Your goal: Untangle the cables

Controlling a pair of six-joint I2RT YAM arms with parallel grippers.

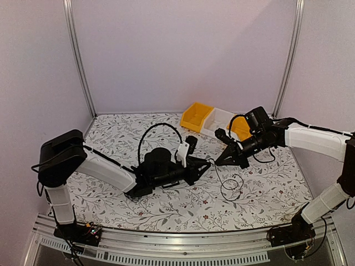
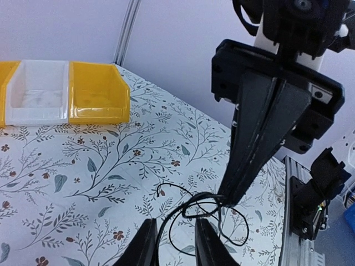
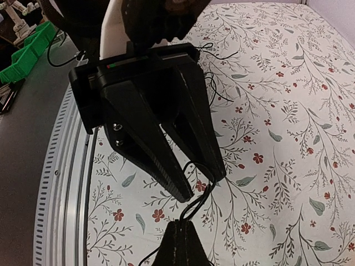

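- Black cables (image 2: 199,195): one hanging between my claws, the others on the floral tablecloth (image 1: 138,205) by my left arm, on the near side of the white bin (image 1: 219,118), well apart from it.
- My right claw (image 2: 233,195): clenched on a strand of the hanging cable.
- My left claw (image 2: 176,224): released; a strand runs loose between the fingers.
- Progress, my judgement: early. Loops cross, and one cable is already separate.

The tablecloth (image 1: 266,188) was white, printed with grey-green leafy sprigs and small red-brown flowers. Two bins (image 1: 197,117) were yellow, the middle bin (image 1: 218,118) white. The thin cables (image 2: 205,213) were black.
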